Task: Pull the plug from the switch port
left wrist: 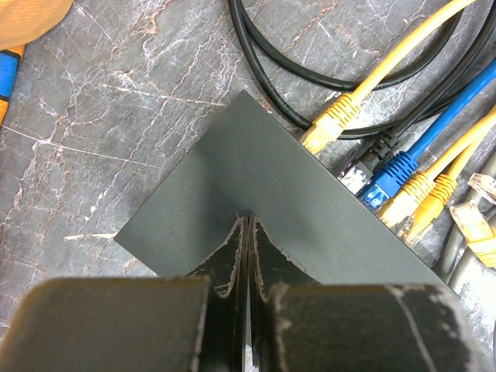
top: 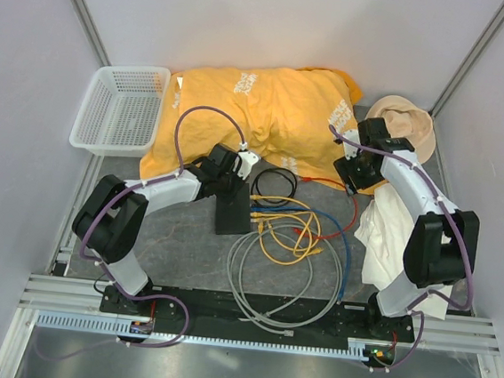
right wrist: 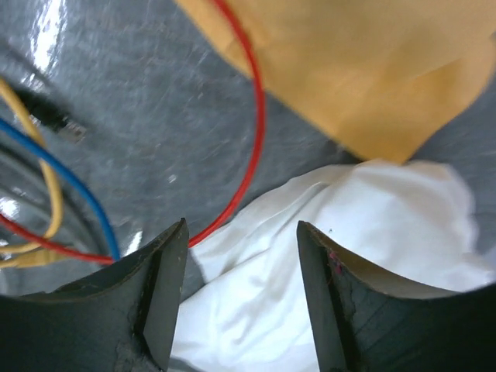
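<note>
Top view: flat black switch box (top: 232, 210) mid-surface, left of cable tangle. Left jaws over its far end. Right jaws well apart at far right, by white cloth (top: 381, 237).

Left wrist: left jaws together, tips seemingly pressing box top. Yellow plug (left wrist: 329, 122) and blue plug (left wrist: 390, 177) seated along its right edge.

Right wrist: right jaws apart, empty, above thin red cable (right wrist: 254, 116).

Judgement: box braced, pull not yet done. Next, right jaws must reach plug row, clamp one plug, draw it straight out.

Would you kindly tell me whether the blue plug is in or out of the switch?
In: the blue plug sits with its tip seated against the port edge of the switch.
</note>
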